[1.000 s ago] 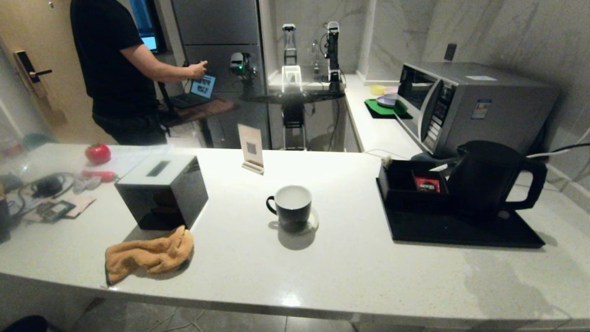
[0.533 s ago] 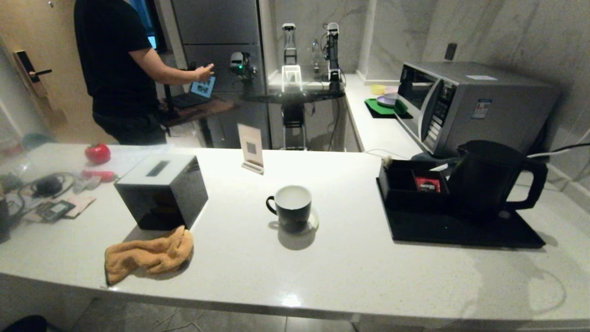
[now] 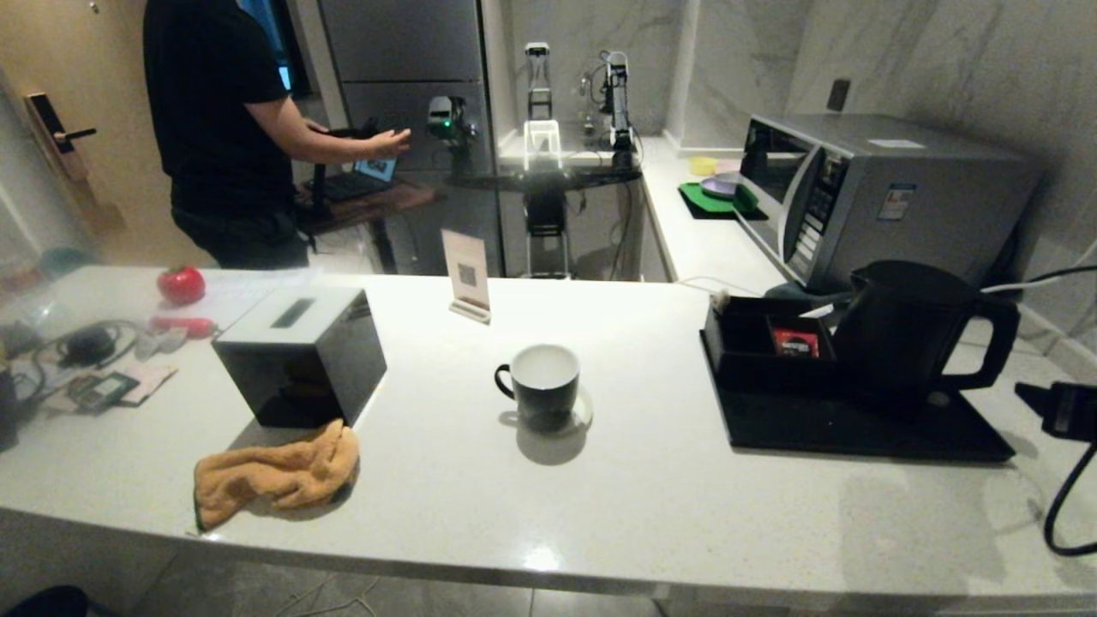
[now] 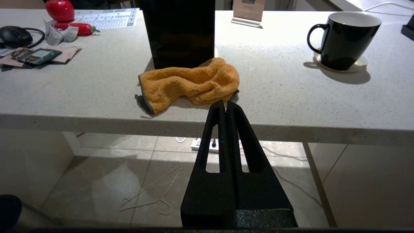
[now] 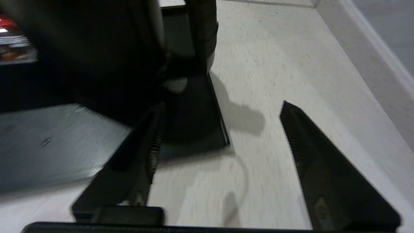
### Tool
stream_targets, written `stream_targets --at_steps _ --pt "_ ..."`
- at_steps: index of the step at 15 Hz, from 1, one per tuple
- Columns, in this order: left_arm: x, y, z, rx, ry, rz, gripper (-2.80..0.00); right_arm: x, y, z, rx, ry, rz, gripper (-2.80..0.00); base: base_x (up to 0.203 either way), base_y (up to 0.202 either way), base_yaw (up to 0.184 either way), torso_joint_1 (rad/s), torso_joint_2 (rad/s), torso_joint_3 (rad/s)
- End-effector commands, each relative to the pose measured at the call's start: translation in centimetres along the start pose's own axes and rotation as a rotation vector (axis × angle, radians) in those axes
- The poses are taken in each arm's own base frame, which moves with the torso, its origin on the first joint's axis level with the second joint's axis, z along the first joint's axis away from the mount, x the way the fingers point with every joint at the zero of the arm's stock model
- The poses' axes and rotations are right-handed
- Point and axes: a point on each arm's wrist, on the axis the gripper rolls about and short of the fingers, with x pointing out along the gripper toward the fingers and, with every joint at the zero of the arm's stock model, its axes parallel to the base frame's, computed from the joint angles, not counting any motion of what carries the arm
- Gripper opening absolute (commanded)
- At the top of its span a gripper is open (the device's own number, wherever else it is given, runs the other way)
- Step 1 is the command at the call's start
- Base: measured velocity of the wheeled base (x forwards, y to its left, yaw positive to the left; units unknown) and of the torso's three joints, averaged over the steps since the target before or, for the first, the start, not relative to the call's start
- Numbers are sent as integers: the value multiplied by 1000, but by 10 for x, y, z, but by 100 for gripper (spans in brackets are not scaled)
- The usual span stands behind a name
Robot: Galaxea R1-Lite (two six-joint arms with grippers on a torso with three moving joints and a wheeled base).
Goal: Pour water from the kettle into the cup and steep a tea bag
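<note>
Right end effector (image 5: 220, 106) agape, near kettle (image 3: 908, 330)

head: high, facing counter | wrists: low, near edge | shared: cup (image 3: 540, 383), kettle (image 3: 908, 330)

My right pincer (image 3: 1063, 410) is cut off by the head view's right edge, only its tip showing. From my right wrist, the kettle (image 5: 97, 58) is a blurred dark mass, its top out of frame. My person's (image 3: 223, 128) head is cropped off above.
</note>
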Motion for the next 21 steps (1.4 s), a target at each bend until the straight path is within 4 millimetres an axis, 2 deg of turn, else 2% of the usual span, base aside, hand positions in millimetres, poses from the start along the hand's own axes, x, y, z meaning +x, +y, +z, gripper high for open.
stream_targets --at_steps 1,4,9,16,21 --pt "0 0 0 -1 0 0 -280 26 1 -19 1 48 6 0 0 0 0 0 0 0" --pt "0 0 0 -1 0 0 -280 49 1 -25 4 16 4 0 0 0 0 0 0 0" --pt "0 0 0 -1 0 0 -280 82 3 -17 -5 -77 5 0 0 0 0 0 0 0" --pt "0 0 0 -1 0 0 -280 116 3 -16 -3 -124 -112 0 0 0 0 0 0 0" --pt "0 0 0 -1 0 0 -280 138 2 -10 4 -165 -122 0 0 0 0 0 0 0"
